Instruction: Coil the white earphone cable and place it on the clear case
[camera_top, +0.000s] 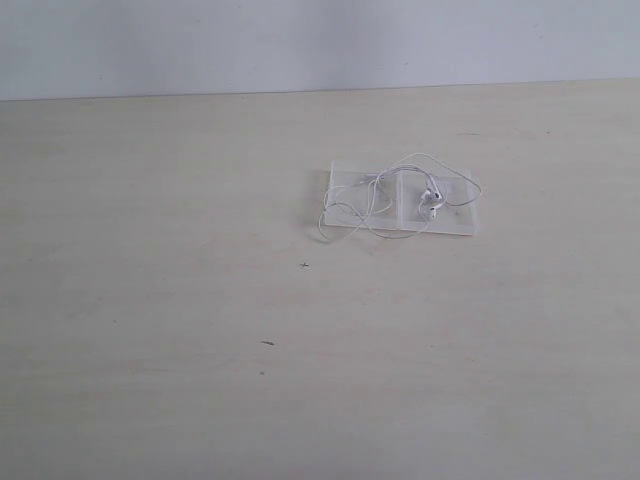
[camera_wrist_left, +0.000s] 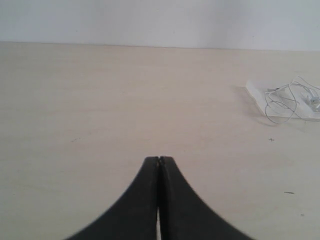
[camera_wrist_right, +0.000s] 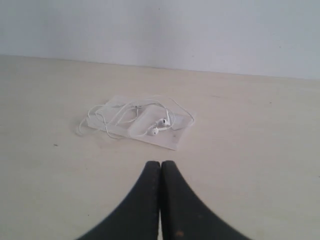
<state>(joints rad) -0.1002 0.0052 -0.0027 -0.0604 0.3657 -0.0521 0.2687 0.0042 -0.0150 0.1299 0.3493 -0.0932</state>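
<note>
The clear case (camera_top: 457, 222) lies flat on the pale table (camera_top: 180, 300), right of centre. The white earphone cable (camera_top: 372, 200) rests in loose loops on top of it, with the two earbuds (camera_top: 432, 199) on the right half. One loop hangs off the case's left front edge onto the table. In the right wrist view the case (camera_wrist_right: 170, 139) and cable (camera_wrist_right: 117, 116) lie ahead of my right gripper (camera_wrist_right: 161, 164), which is shut and empty. My left gripper (camera_wrist_left: 159, 160) is shut on nothing, far from the case (camera_wrist_left: 256, 91) and cable (camera_wrist_left: 280, 100). Neither arm shows in the exterior view.
A pale wall (camera_top: 300, 40) rises behind the table's far edge. A small dark speck (camera_top: 304, 265) and a short dark mark (camera_top: 268, 343) lie on the tabletop in front of the case.
</note>
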